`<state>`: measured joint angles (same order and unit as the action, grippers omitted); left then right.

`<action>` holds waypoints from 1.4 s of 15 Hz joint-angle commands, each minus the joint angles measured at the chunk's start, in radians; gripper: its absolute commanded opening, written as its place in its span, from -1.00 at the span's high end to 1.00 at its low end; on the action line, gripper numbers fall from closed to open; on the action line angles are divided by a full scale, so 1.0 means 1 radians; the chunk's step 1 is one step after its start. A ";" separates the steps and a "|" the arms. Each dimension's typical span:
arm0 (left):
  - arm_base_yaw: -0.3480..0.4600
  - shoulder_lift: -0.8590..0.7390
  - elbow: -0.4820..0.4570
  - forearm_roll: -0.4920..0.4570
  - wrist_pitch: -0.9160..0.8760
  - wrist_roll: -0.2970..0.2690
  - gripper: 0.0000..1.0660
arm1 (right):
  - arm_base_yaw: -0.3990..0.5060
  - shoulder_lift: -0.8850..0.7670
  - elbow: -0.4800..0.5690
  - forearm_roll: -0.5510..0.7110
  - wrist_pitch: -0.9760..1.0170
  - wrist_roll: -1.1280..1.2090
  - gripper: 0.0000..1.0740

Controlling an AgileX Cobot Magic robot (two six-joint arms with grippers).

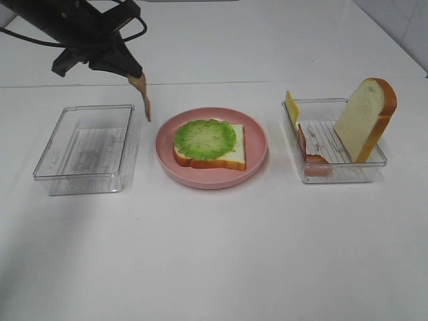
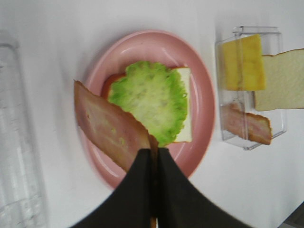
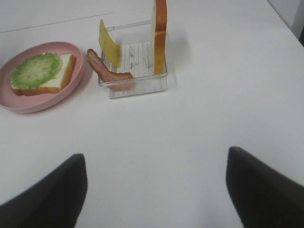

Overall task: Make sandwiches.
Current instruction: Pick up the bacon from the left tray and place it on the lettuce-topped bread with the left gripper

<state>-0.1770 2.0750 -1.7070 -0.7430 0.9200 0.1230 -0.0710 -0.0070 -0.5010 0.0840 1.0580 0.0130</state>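
The white worktop [image 1: 214,267] carries three stations in a row: a clear bin on the left [image 1: 80,184], the round pink plate [image 1: 257,150] in the middle, and a second clear bin on the right [image 1: 334,175].

The plate is the assembly spot. The sandwich under construction lies flat on it, so far a bread slice [image 1: 231,155] topped with ruffled lettuce [image 1: 204,138].

The right bin serves as the parts store. A second bread slice [image 1: 364,117] stands on edge, leaning on the bin's right wall. A yellow cheese slice [image 1: 291,107] stands against the left wall, and a spare bacon strip [image 1: 311,150] leans just beside it. Propped up this way, each piece probably offers a free edge to pinch.

The left arm [image 1: 67,23] hangs above the gap between the left bin and the plate. Its jaws are pressed together, pinching the top end of a bacon strip [image 1: 144,97] that dangles just beside the plate's left rim. Gripping one end lets the strip hang straight, and it looks meant to be carried over and laid across the lettuce.

The right jaws stand spread wide and hold nothing, high over bare worktop in front of the right bin, likely waiting to fetch the cheese or the top slice.
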 commanded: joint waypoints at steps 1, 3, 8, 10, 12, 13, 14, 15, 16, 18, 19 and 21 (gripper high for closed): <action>-0.058 0.057 -0.046 -0.118 -0.040 0.050 1.00 | -0.007 -0.012 0.003 0.004 -0.005 -0.007 -0.41; -0.109 0.129 -0.124 -0.207 -0.029 0.074 1.00 | -0.007 -0.012 0.003 0.004 -0.005 -0.007 -0.41; -0.199 0.306 -0.301 -0.293 0.000 0.067 1.00 | -0.007 -0.012 0.003 0.004 -0.005 -0.007 -0.41; -0.194 0.354 -0.325 -0.236 0.020 0.035 1.00 | -0.007 -0.012 0.003 0.004 -0.005 -0.007 -0.41; -0.184 0.351 -0.325 -0.111 0.036 -0.029 1.00 | -0.007 -0.012 0.003 0.004 -0.005 -0.007 -0.41; -0.182 0.351 -0.325 -0.068 0.048 -0.052 1.00 | -0.007 -0.012 0.003 0.004 -0.005 -0.007 -0.41; -0.182 0.348 -0.325 -0.005 0.065 -0.077 1.00 | -0.007 -0.012 0.003 0.004 -0.005 -0.007 -0.41; -0.182 0.347 -0.325 0.050 0.070 -0.095 1.00 | -0.007 -0.012 0.003 0.004 -0.005 -0.007 -0.41; -0.182 0.343 -0.325 0.099 0.072 -0.123 1.00 | -0.007 -0.012 0.003 0.004 -0.005 -0.007 -0.41; -0.182 0.324 -0.325 0.208 0.066 -0.168 1.00 | -0.007 -0.012 0.003 0.004 -0.005 -0.007 -0.41; -0.182 0.315 -0.325 0.261 0.061 -0.184 1.00 | -0.007 -0.012 0.003 0.004 -0.005 -0.007 -0.41; -0.182 0.312 -0.325 0.285 0.059 -0.205 1.00 | -0.007 -0.012 0.003 0.004 -0.005 -0.007 -0.41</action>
<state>-0.3600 2.3940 -2.0290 -0.4630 0.9790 -0.0710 -0.0710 -0.0070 -0.5010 0.0840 1.0580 0.0130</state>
